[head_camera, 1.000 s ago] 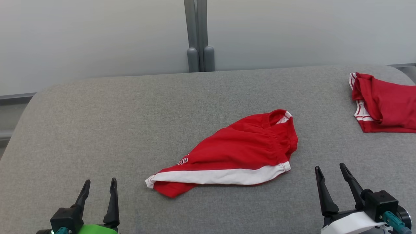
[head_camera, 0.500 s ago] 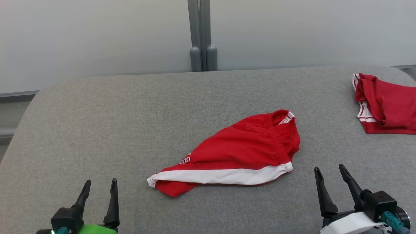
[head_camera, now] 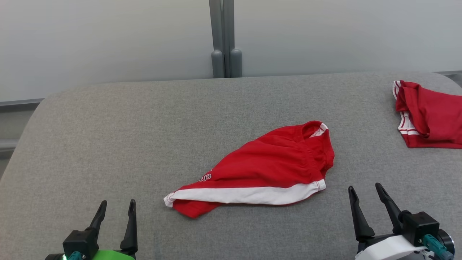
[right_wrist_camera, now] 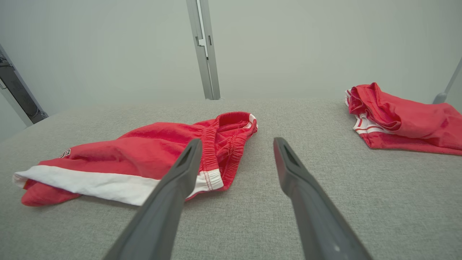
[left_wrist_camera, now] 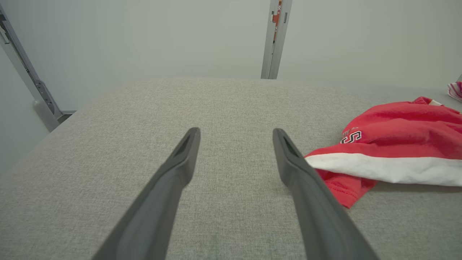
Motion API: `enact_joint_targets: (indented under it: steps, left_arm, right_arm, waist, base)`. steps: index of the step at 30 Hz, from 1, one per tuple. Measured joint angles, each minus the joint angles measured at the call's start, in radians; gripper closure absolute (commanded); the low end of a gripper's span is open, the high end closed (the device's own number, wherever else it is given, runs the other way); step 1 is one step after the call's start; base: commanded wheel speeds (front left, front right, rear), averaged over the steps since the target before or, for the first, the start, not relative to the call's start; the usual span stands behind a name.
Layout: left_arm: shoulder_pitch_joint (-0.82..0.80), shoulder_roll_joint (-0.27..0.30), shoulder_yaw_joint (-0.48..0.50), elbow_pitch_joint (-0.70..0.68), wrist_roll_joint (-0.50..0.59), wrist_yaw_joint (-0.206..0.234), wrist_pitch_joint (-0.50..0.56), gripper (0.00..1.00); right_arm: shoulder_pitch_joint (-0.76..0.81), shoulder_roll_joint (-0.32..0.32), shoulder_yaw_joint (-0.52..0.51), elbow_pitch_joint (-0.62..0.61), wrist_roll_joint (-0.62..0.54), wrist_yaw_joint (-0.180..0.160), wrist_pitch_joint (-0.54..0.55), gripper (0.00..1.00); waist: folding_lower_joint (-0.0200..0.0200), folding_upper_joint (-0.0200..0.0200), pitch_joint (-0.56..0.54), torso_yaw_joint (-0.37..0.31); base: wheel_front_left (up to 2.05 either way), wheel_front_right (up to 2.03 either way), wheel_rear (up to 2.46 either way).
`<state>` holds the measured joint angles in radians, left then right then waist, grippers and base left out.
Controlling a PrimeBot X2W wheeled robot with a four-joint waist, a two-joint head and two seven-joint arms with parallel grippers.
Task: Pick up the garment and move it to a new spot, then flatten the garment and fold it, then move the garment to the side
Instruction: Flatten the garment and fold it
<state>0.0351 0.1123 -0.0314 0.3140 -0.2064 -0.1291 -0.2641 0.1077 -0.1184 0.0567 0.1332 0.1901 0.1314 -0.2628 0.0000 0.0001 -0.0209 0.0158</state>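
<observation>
Red shorts (head_camera: pixel 267 168) are seen crumpled mid-table (head_camera: pixel 108 137), ungrasped.
Left end effector (head_camera: pixel 118 202) and right end effector (head_camera: pixel 364 186) are held wide, empty; the long axis is slanted near-left to far-right, waistband (head_camera: pixel 312 153) probably nearer the right.

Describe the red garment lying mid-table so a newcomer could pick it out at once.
Start at the grey fabric table. Near its middle, before the grey post, lies a pair of red shorts. Unlike the other red garment bunched at the far right edge, it has one broad white band along its near edge and a white letter S.
</observation>
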Motion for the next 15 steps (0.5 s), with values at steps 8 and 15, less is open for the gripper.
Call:
enact_joint_targets:
  steps: [8, 15]
  left_arm:
    - [-0.015, 0.010, -0.067, 0.028, -0.014, 0.000, 0.000, 0.00]
    - [-0.062, 0.025, -0.176, 0.085, -0.031, -0.001, 0.000, 0.00]
  right_arm:
    - [-0.028, -0.018, 0.035, 0.030, 0.002, 0.000, 0.000, 0.00]
    - [-0.085, -0.062, 0.097, 0.091, 0.011, 0.000, 0.000, 0.00]
  waist:
    - [0.0000, 0.0000, 0.008, -0.002]
    - [0.0000, 0.0000, 0.026, -0.001]
  base:
    - [0.00, 0.00, 0.00]
    - [0.00, 0.00, 0.00]
